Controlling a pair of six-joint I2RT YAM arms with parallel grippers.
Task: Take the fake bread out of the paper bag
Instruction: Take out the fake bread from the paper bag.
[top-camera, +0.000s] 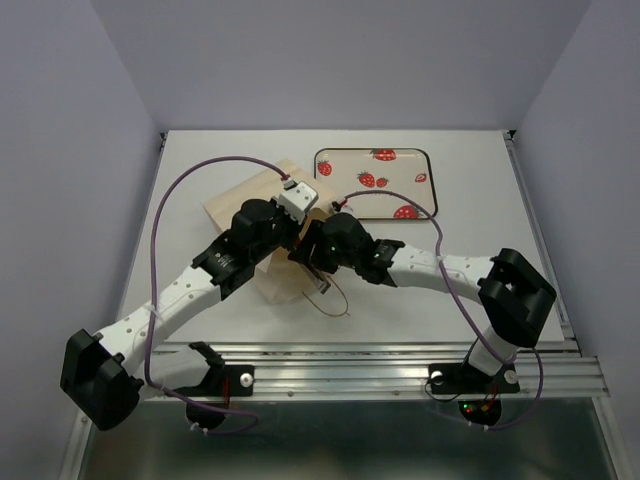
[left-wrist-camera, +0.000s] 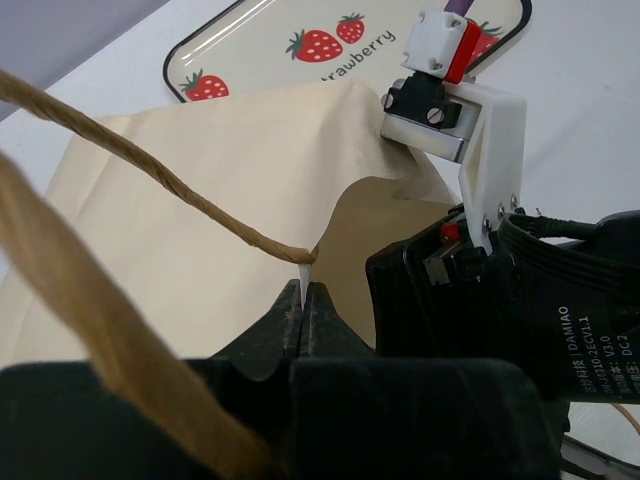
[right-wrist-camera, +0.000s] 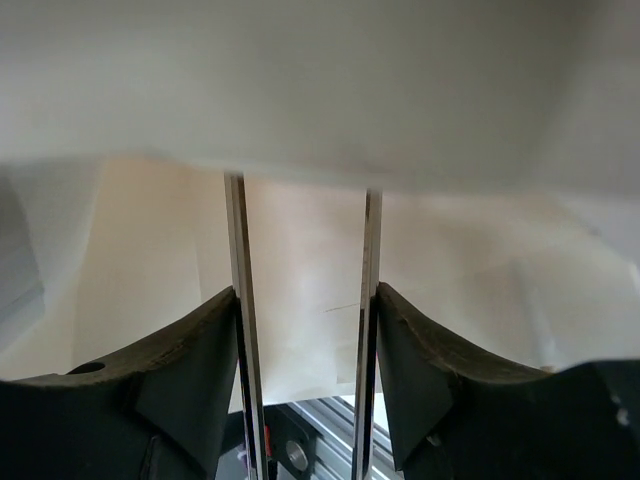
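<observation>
1. The light tan kraft-paper carrier bag (top-camera: 236, 200) lies at the middle of the white worktop, slightly toward the left edge. Its mouth is turned to the near edge.
2. The left gripper (left-wrist-camera: 303, 295) has its fingers pressed together on the upper lip of the bag's mouth. A thin brown twisted string handle (left-wrist-camera: 180, 195) runs to the lip just beside them.
3. The right gripper (right-wrist-camera: 302, 185) is inside the bag with its fingers apart, and mostly plain paper shows around them.
4. The fake bread cannot be made out in any view.
5. The cream strawberry-patterned rectangular tray (top-camera: 345, 160) sits by the far edge, right of centre, just beyond the bag.
</observation>
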